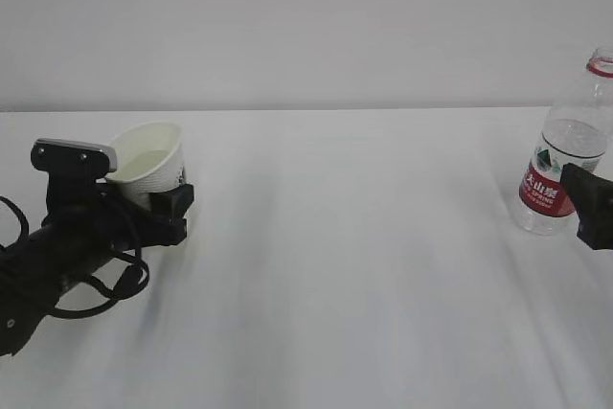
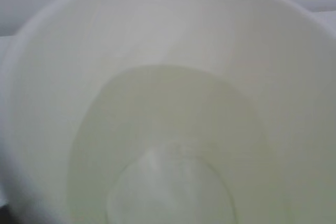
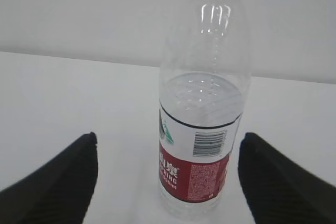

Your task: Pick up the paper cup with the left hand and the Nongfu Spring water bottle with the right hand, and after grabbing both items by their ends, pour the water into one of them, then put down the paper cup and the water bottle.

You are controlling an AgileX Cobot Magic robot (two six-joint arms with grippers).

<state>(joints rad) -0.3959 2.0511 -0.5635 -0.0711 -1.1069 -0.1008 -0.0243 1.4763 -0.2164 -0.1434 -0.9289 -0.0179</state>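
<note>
In the exterior view the paper cup (image 1: 146, 162) sits tilted at the left, its cream inside facing the camera. My left gripper (image 1: 155, 194) is shut round its lower part, on the black left arm (image 1: 57, 246). The cup's inside (image 2: 168, 108) fills the whole left wrist view, hiding the fingers. The Nongfu Spring water bottle (image 1: 565, 165) stands upright at the far right, uncapped, with a red label and about half full of clear water (image 3: 202, 95). My right gripper (image 3: 169, 137) is open, its black fingers (image 3: 63, 182) on either side of the bottle (image 3: 202, 129) with a gap on both sides.
The white table (image 1: 354, 265) stretches between the two arms and ends at a plain white wall (image 1: 306, 26). Loose black cables (image 1: 101, 296) hang round the left arm near the front left.
</note>
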